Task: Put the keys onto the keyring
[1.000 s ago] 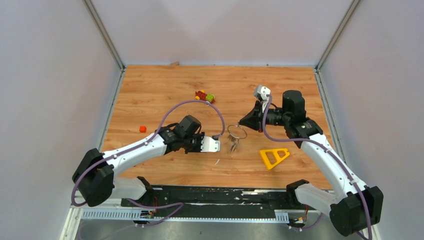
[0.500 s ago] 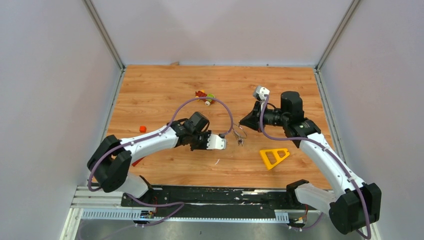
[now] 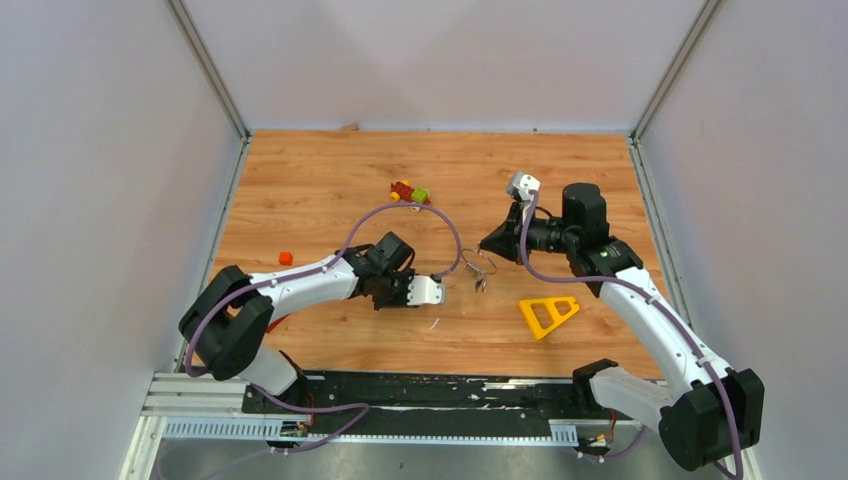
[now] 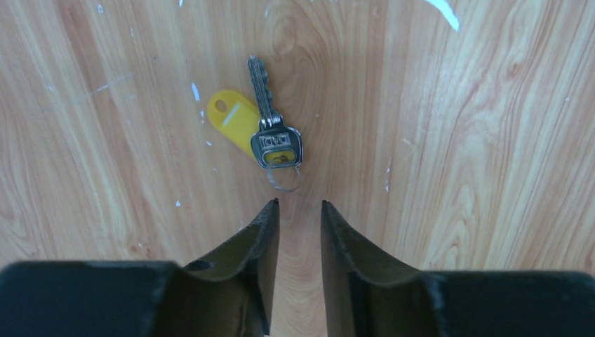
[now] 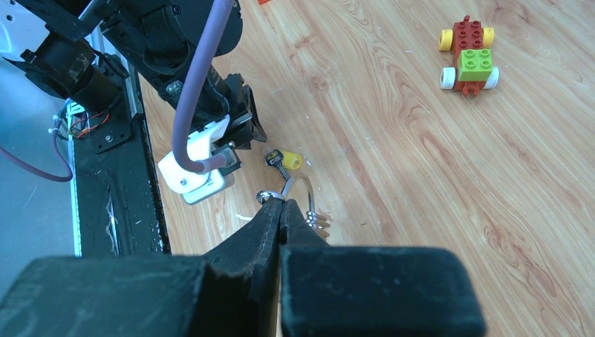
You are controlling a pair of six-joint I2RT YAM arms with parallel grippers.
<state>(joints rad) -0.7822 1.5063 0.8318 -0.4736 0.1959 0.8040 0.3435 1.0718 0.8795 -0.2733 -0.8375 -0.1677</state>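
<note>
**Loose key on the boards, ring held up**

The wood-grain worktop [image 3: 330,170] carries everything. The right end effector [image 5: 281,206] is clenched on the thin silver wire keyring [image 5: 300,180], holding it above mid-worktop with a few small silver keys [image 5: 319,221] hanging from it. The left end effector [image 4: 299,205] stands parted and grips nothing. Just ahead of it, a small flat silver metal key [image 4: 270,116] lies partly over its pale yellow plastic tag [image 4: 235,119], left of the ring.

That key looks light, stiff and slippery (it lies flat, so it is hard to get under). Its thicker square head seems the best hold. The left wrist view shows it most plainly, and I cannot make it out from the top. The right wrist view and the top view show the grip on the wire.
</note>
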